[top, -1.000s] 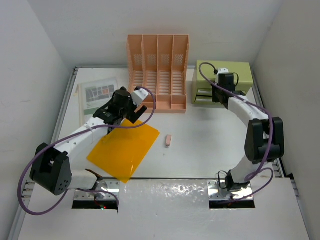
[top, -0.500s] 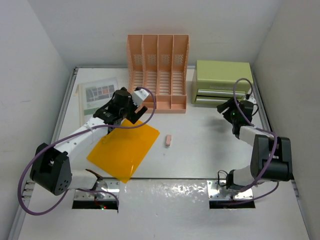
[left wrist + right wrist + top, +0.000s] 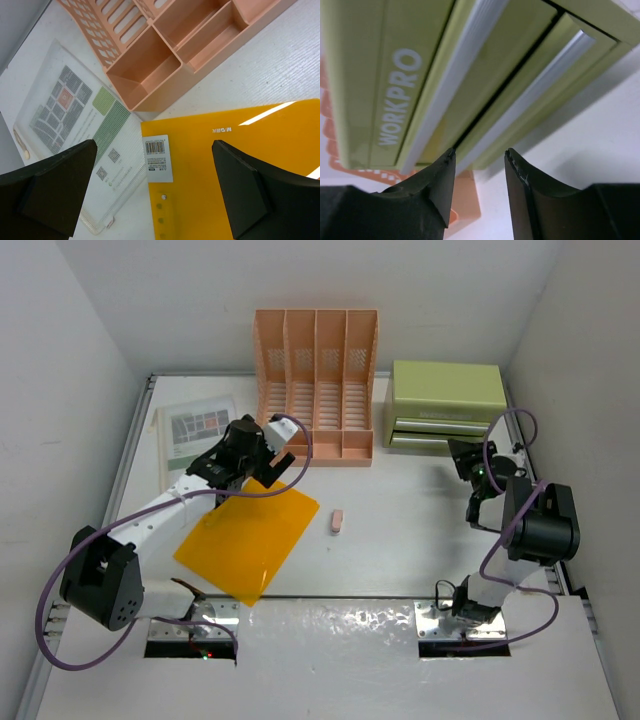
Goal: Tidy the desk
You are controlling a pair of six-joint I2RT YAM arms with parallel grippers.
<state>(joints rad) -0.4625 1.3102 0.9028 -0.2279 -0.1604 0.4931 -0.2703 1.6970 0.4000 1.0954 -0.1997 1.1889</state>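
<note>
Large flat white rectangular desk (image 3: 400,540), thin metal rails at the edges, white walls around; fills the overhead view from the arm bases to the back wall. Carries its loose things left of centre: a translucent orange plastic folder (image 3: 250,538) lying flat and skewed, a small pink eraser (image 3: 337,521) near the folder's right corner but apart from it, and a clear plastic document pouch with a printed sheet (image 3: 195,430) flat by the left rail, one corner seemingly tucked under the folder's edge. Keeps the storage along the back: a peach slotted plastic file rack (image 3: 316,380) upright against the wall and, just beside it, a green drawer box (image 3: 445,405) with silver handle strips facing the arms. Looks unfinished as a tidy-up, with folder, pouch and eraser not yet put away. Over the folder's upper corner, close to the rack, hovers the left gripper (image 3: 155,190), fingers spread as wide as possible and grasping nothing; probably poised there to come down on the folder's edge for filing in a slot. Just in front of the drawer box hangs the right gripper (image 3: 479,160), fingers parted a little with nothing between them, tips aimed at the handle strips; likely set for drawer work, though hard to say which drawer.
</note>
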